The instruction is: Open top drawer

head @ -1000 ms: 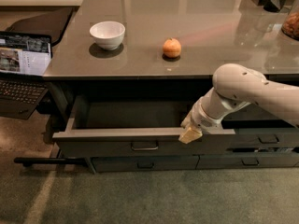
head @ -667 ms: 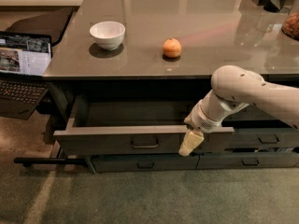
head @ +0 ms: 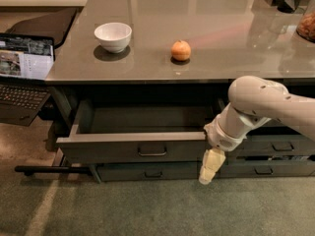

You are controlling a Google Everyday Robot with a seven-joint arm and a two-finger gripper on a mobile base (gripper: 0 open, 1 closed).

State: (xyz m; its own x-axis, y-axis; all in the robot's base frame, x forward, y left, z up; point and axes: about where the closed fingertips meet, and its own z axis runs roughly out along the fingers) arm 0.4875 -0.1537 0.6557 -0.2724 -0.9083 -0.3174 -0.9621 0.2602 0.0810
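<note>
The top drawer (head: 113, 149) is a wide, shallow dark grey drawer under the left part of the counter. It stands pulled out, and its plain grey inside (head: 142, 119) shows. Its small dark bail handle (head: 152, 152) is at the centre of the flat front. My gripper (head: 210, 167) hangs pointing down in front of the right end of the drawer front. It holds nothing that I can see. My white arm (head: 261, 107) reaches in from the right.
A white bowl (head: 113, 36) and an orange fruit (head: 181, 50) sit on the grey counter (head: 221, 28). Shorter-fronted drawers (head: 275, 145) lie below and to the right. An open laptop (head: 24, 68) stands at the left. A black bar (head: 49, 169) lies on the carpet.
My gripper has moved out in front of the right end of the drawer front. The drawer has stayed pulled out.
</note>
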